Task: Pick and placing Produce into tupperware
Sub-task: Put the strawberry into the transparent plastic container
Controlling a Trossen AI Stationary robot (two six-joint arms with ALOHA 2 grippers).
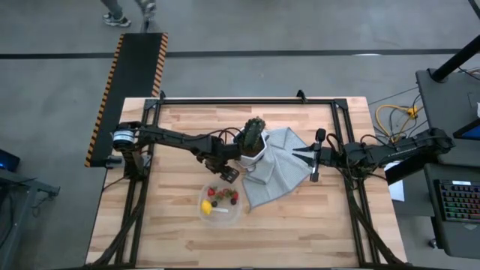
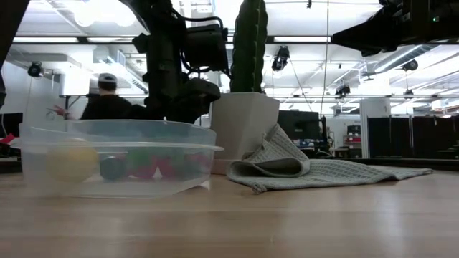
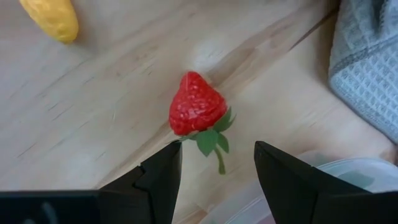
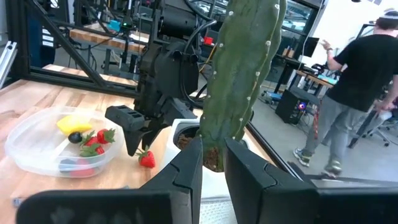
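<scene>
Strawberry [image 3: 197,104] was seen loose on counter [image 3: 93,112], left hand [image 3: 216,168] spread above it; off-centre closing judged likely to roll it away from tupperware [image 1: 220,204].

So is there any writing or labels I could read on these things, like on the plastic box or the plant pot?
No text can be read in any view.
Clear rounded-square plastic container: whether it carries a label can't be made out, and nothing on it can be read.
White faceted plant pot: no writing shows.
Grey waffle-weave cloth: no tag shows.
Yellow-and-black striped floor mat edge: hazard stripes only, no words.
</scene>
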